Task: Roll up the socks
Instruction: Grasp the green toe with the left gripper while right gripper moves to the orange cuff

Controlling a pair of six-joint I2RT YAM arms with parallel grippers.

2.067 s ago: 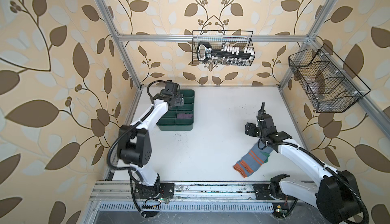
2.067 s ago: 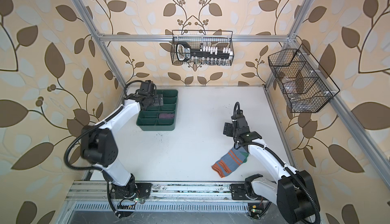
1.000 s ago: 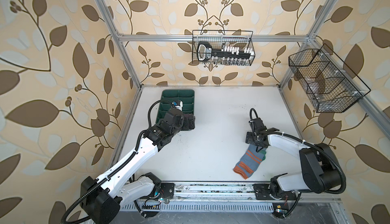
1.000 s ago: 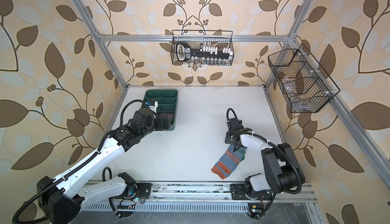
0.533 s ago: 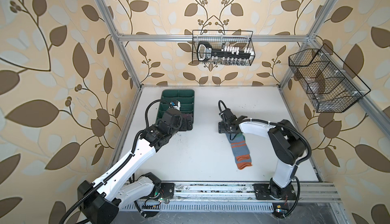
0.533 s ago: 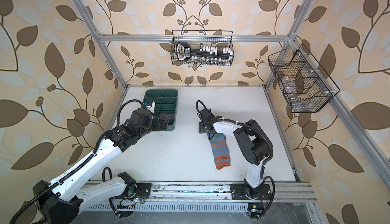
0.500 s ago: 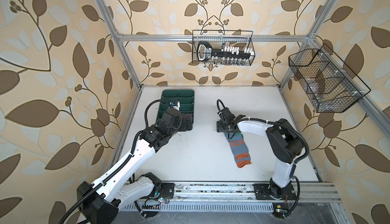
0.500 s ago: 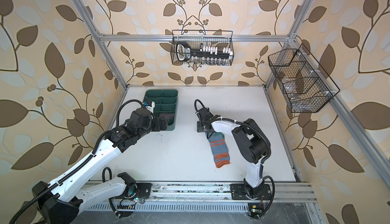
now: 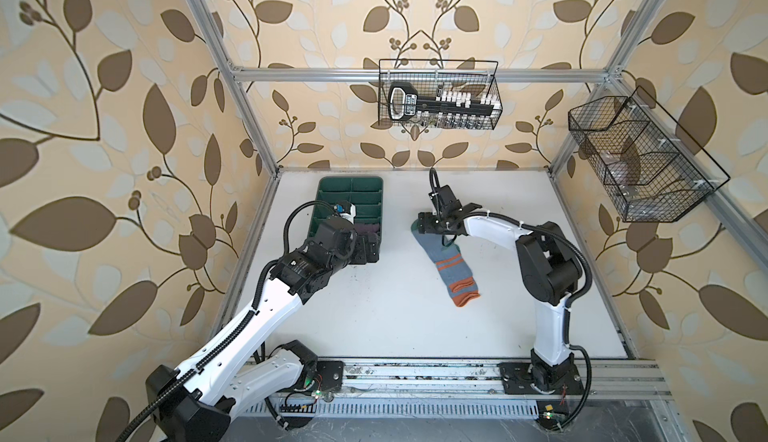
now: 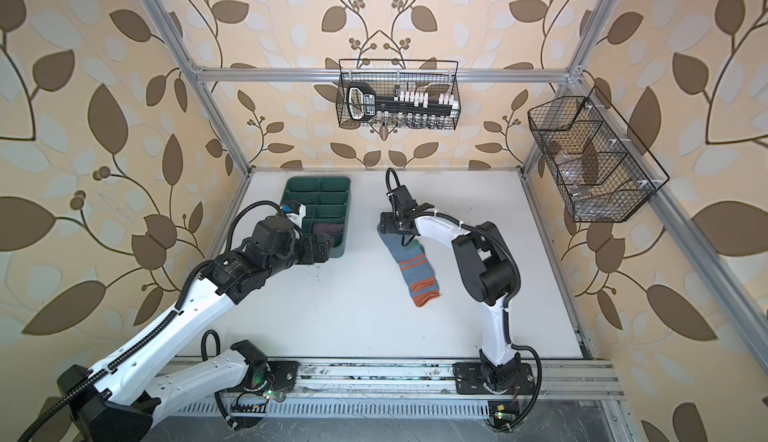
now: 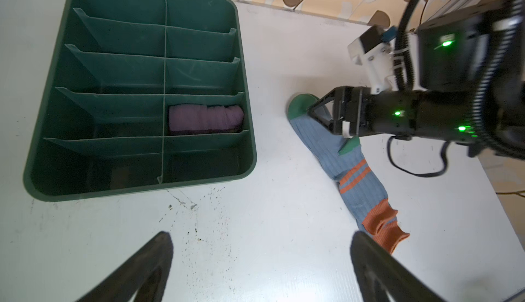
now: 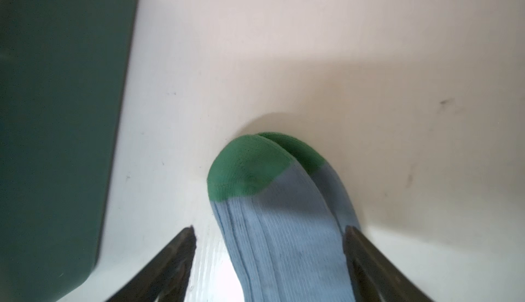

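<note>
One down: purple sock (image 11: 206, 118) sat rolled in the tray (image 11: 127, 194). Blue sock (image 9: 451, 265) lay flat on the table (image 9: 374, 315), unrolled. Right gripper (image 12: 269, 229) straddled its green toe, jaws apart. Left gripper (image 11: 261, 233) gaped empty near the tray.

Your left arm (image 9: 268, 307) starts from its base at about seven o'clock in both top views and stretches long and nearly straight toward one o'clock. Its wrist bends so that the left gripper (image 9: 370, 248) points toward three o'clock. That gripper's jaws are spread wide, and in the left wrist view its two dark fingers (image 11: 147, 266) stand far apart. Your right arm (image 9: 547, 327) stands up from its base at about five o'clock, folds at the black elbow and sends its white forearm toward nine o'clock. The right gripper (image 9: 419, 227) sits low at that end, pointing toward nine o'clock, jaws parted wide.
</note>
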